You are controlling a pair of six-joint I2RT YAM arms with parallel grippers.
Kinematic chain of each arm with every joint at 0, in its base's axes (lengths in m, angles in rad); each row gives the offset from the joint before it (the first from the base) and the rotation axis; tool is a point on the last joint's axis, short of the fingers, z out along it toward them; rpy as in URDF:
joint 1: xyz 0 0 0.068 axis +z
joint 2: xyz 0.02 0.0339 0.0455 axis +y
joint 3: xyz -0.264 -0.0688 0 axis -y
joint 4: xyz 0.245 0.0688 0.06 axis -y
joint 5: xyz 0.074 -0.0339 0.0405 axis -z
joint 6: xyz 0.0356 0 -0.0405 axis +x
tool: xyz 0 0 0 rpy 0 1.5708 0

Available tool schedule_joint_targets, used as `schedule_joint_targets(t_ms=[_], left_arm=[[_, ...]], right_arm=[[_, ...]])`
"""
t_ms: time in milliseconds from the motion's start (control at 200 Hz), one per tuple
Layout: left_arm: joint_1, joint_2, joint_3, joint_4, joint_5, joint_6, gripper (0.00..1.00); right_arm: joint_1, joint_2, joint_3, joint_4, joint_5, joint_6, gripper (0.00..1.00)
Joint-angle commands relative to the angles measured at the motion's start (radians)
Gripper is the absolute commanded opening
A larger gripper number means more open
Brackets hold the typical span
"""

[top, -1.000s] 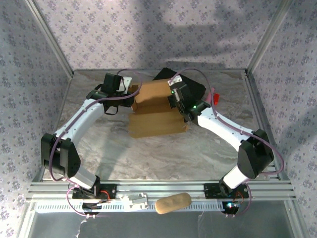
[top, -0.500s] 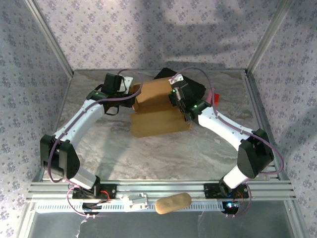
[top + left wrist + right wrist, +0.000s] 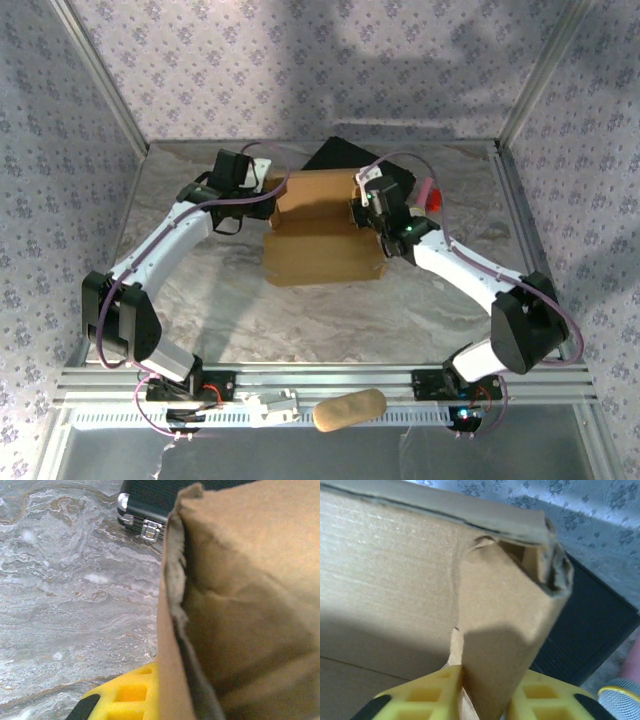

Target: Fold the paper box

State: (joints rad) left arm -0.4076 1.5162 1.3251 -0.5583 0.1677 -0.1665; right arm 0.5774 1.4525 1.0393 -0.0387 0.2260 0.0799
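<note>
R grip: right gripper [image 3: 487, 692], yellow ribbed fingers [image 3: 437, 677] part open around a folded corner flap of the tan-brown cardboard paper box [image 3: 320, 240]. The flap sits btwn the two pads, not gripped.
L grip: left gripper [image 3: 260, 190] is at the box's far-left edge. The wrist view gives one yellow pad [image 3: 125, 697] just beside a raw cardboard wall edge. The 2nd pad is hidden behind that wall, so can't tell if it's nipped on or apart.
Box: mid-table on the grey marbled tabletop [image 3: 330, 310], partly formed. Near panel lies flat, far section is raised btwn both grippers. Far edge is by the black hard case w/ metal latch [image 3: 150, 497]; touching or just in front, can't tell.
Handling (judgement): light, thin board. Stiff across panels, bends easily at creases. Edges fray & crush. Matte surface, so low slip in the pads. Empty, it'll prob. skate on the smooth top if pushed from one side only.
Where to hold: flap edges & side walls close to crease lines, one gripper per side. Go easy on the crumpled R corner.
</note>
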Motion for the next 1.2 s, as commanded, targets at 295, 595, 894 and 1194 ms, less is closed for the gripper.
schedule_joint_targets(t_ms=[295,595,894,1194], left_arm=[[-0.001,-0.026,0.046,0.016,0.019,-0.049,0.0],[-0.001,-0.019,0.054,0.005,0.018,-0.042,0.0],[-0.012,-0.005,0.065,-0.005,0.006,-0.033,0.0],[-0.017,0.008,0.071,-0.009,0.0,-0.03,0.0]], right_arm=[[-0.044,-0.078,-0.097,0.013,-0.146,0.004,0.47],[-0.095,-0.145,-0.145,0.018,-0.307,-0.01,0.5],[-0.149,-0.165,-0.102,-0.033,-0.532,-0.013,0.65],[-0.209,-0.183,-0.061,-0.091,-0.663,-0.013,0.73]])
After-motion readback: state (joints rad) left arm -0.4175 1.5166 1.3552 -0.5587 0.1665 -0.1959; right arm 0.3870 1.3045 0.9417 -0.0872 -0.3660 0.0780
